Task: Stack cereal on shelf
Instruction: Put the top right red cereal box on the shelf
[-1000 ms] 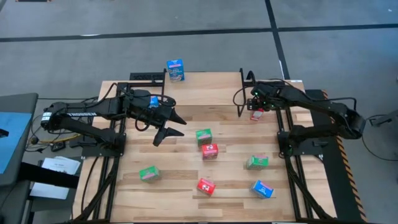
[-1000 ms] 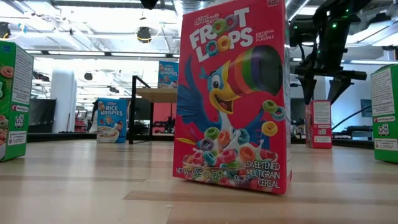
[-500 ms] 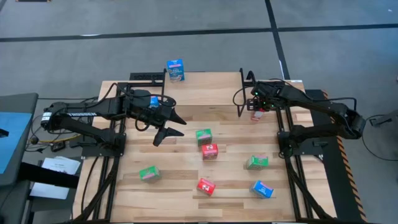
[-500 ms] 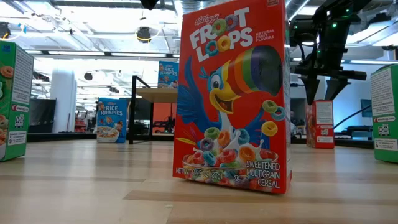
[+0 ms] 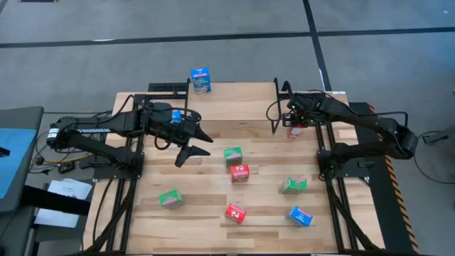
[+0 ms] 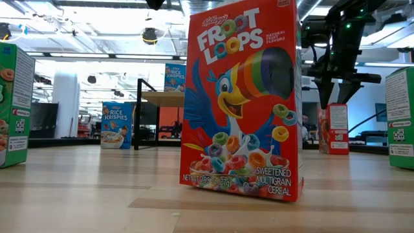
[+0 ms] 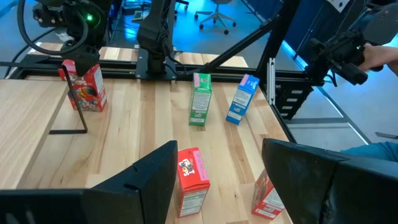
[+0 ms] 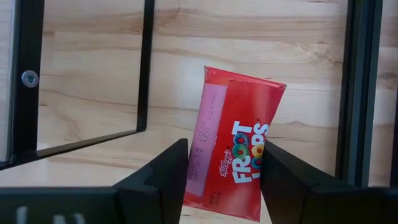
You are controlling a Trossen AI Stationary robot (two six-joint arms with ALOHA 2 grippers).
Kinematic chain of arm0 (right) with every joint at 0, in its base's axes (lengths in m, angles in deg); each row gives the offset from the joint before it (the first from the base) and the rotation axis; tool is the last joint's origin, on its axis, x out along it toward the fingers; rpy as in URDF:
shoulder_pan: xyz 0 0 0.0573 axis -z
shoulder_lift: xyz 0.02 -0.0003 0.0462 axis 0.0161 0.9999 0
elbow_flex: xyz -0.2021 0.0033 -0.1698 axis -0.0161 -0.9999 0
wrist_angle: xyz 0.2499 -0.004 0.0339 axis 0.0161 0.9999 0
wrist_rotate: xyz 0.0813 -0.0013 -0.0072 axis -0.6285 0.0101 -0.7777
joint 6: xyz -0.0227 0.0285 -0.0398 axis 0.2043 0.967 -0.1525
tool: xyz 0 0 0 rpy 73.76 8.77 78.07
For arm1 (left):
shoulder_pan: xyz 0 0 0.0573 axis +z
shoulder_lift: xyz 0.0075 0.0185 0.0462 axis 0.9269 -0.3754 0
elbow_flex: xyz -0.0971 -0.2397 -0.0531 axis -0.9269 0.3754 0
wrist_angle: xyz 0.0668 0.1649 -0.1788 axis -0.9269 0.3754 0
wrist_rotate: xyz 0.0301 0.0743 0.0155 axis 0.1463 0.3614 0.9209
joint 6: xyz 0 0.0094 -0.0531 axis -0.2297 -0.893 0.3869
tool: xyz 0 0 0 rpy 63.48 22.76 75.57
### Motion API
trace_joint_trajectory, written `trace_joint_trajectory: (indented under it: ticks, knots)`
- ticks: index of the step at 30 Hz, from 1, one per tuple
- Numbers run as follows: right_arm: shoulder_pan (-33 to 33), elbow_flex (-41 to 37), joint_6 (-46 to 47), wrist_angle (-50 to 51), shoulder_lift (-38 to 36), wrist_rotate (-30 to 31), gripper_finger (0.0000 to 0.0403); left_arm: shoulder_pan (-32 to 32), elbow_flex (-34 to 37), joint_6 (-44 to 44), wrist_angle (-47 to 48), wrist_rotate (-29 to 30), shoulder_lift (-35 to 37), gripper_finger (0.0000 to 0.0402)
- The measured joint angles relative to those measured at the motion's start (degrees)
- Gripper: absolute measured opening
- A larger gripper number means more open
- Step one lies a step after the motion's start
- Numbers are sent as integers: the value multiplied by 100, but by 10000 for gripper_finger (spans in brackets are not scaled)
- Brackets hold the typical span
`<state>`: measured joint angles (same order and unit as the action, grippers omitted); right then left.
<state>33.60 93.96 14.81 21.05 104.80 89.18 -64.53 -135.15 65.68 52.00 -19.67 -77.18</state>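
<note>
Gripping red Froot Loops box (image 8: 233, 149), right tool (image 8: 221, 165) closed on it; left tool (image 7: 217, 180) part-open, empty.

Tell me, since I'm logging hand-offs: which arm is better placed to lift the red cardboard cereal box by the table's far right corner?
Right. The right gripper has its fingers either side of the red cardboard cereal box; the left gripper hovers mid-table, well away.

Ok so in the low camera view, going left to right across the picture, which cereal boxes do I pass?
Green box at the left edge → Rice Krispies box standing on the table → big Froot Loops box up close → small red box under the right gripper → green box at the right edge.
</note>
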Motion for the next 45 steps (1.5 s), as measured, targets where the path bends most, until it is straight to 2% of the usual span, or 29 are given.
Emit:
trace_joint_trajectory:
  ticks: [14,25,45]
  knots:
    - [-2,70,-155,220,-35,1,194,0,0,24,-2,0,0,224]
    - [-231,681,-221,640,-42,19,194,0,0,66,-2,0,1,224]
    - [-225,2138,-816,1546,-44,39,194,-2,0,158,-2,0,2,224]
